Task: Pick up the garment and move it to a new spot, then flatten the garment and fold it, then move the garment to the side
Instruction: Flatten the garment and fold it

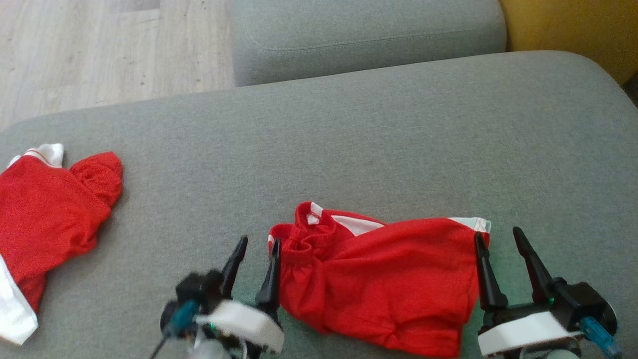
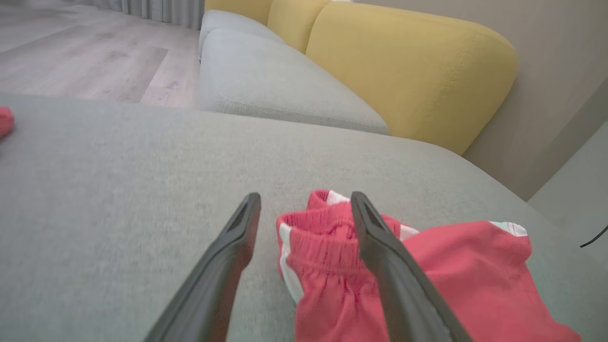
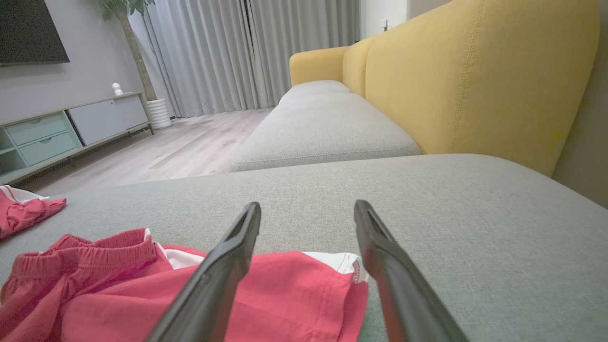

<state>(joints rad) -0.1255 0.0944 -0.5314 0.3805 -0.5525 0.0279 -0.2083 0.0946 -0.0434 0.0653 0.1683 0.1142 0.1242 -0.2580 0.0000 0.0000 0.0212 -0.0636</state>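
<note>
Red shorts on the grey sofa cushion, both jaws open.
I saw them lying crumpled: left jaws stood wide apart at the elastic waistband, right jaws wide apart at the white-trimmed hem, neither gripping cloth. A second red garment lay well apart, leftward.

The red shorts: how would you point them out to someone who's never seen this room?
Start at the big grey sofa cushion in front of the robot. The red shorts lie on its near side, between the left claw and the right claw, both open. Unlike the other red garment far left, they show a gathered elastic waistband.
</note>
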